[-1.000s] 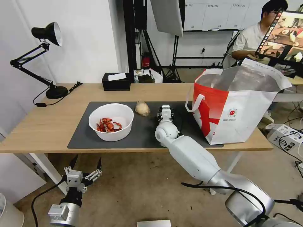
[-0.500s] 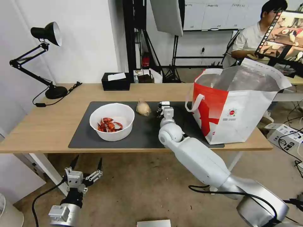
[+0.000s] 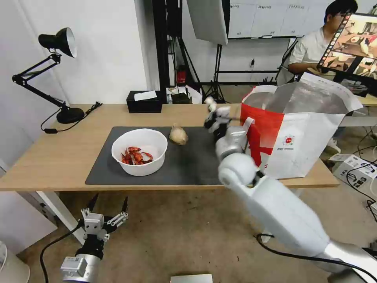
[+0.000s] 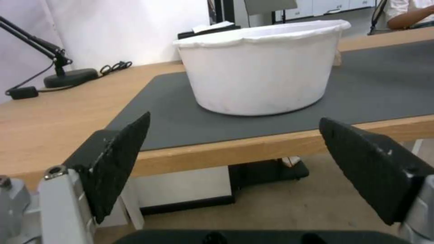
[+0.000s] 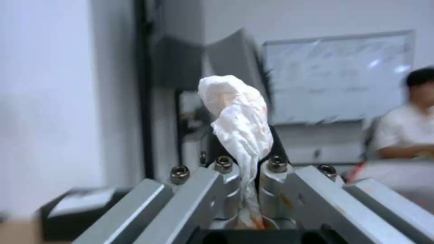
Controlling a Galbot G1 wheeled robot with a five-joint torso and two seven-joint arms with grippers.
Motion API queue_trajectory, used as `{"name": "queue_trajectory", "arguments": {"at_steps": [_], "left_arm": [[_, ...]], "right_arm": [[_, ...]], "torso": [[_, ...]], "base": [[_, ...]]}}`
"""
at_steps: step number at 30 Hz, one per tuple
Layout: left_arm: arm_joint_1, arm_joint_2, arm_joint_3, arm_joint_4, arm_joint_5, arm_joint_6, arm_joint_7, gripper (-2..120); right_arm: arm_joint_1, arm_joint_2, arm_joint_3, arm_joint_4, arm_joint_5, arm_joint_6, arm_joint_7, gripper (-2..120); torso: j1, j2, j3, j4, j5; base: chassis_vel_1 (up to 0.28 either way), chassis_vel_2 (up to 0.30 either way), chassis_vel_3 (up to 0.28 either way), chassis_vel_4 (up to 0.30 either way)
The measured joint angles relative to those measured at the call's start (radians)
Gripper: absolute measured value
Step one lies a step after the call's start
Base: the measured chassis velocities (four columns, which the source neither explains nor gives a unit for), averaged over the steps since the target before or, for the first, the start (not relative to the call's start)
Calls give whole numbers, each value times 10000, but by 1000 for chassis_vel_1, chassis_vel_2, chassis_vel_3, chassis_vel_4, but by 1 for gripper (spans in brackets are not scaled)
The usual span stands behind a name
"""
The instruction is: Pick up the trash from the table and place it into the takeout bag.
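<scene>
The right end effector (image 3: 215, 114) has lifted off the dark mat (image 3: 188, 165) within the last second and now sits high beside the near rim of the takeout bag (image 3: 298, 133), clamped on a crumpled tissue (image 5: 239, 115); judging by that, the tissue is almost ready to drop in. The left end effector (image 3: 104, 214) hovers in front of the worktop (image 3: 59, 157) edge, spread wide and holding nothing. Left on the mat are 2 items: the bowl (image 3: 139, 151) of red shells and, just to the right of it, a knotted bag (image 3: 178, 135). A black desk lamp (image 3: 59, 74) and tissue box (image 3: 144, 101) stand at the far side
</scene>
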Motion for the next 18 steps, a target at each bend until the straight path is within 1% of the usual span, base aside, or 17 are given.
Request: {"name": "queue_trajectory", "arguments": {"at_steps": [2, 3, 5, 7, 9, 10, 13, 14, 15, 16, 17, 18], "left_arm": [[0, 2, 15, -16, 5, 0, 1, 100], [0, 2, 15, -16, 5, 0, 1, 100], [-5, 3, 54, -29, 10, 0, 3, 100], [-7, -1, 73, -32, 14, 0, 3, 100], [-7, -15, 133, -51, 51, 0, 15, 100], [-7, -15, 133, -51, 51, 0, 15, 100], [-30, 28, 94, -253, 0, 8, 66, 100], [-30, 28, 94, -253, 0, 8, 66, 100], [-31, 43, 86, -285, -18, 15, 70, 100], [-8, 59, 85, -309, -23, 22, 81, 100], [-8, 59, 85, -309, -23, 22, 81, 100], [34, 57, 105, -309, -10, 23, 92, 100]], "right_arm": [[106, -244, 444, 228, 128, -390, 728, 0], [106, -244, 444, 228, 128, -390, 728, 0], [214, -606, 936, 275, 356, -818, 1441, 0], [247, -711, 1048, 247, 436, -913, 1603, 0], [334, -1092, 1239, 112, 813, -1421, 2078, 0], [334, -1092, 1239, 112, 813, -1421, 2078, 0], [293, -1587, 1234, -12, 1173, -2395, 2400, 2], [293, -1587, 1234, -12, 1173, -2395, 2400, 2], [257, -1675, 1236, -13, 1223, -2623, 2407, 4], [192, -1801, 1265, 16, 1370, -2948, 2407, 11], [192, -1801, 1265, 16, 1370, -2948, 2407, 11], [173, -1852, 1283, 93, 1603, -3114, 2432, 17]], "torso": [[0, 0, 0, 0, 0], [0, 0, 0, 0, 0], [0, 0, 0, -1, 1], [0, 0, 0, -2, 1], [0, -1, 1, 0, 1], [0, -1, 1, 0, 1], [0, -1, 1, -1, 1], [0, -1, 1, -1, 1], [0, -1, 1, -2, 2], [1, -1, 1, -3, 2], [1, -1, 1, -3, 2], [1, -1, 1, -2, 1]], "base": [[0, 0, 0, 0], [0, 0, 0, 0], [0, 0, 0, 0], [0, 0, 0, 0], [0, 0, 0, 0], [0, 0, 0, 0], [0, 0, 0, 0], [0, 0, 0, 0], [0, 0, 0, 0], [0, 0, 0, 0], [0, 0, 0, 0], [0, 0, 0, 0]]}}
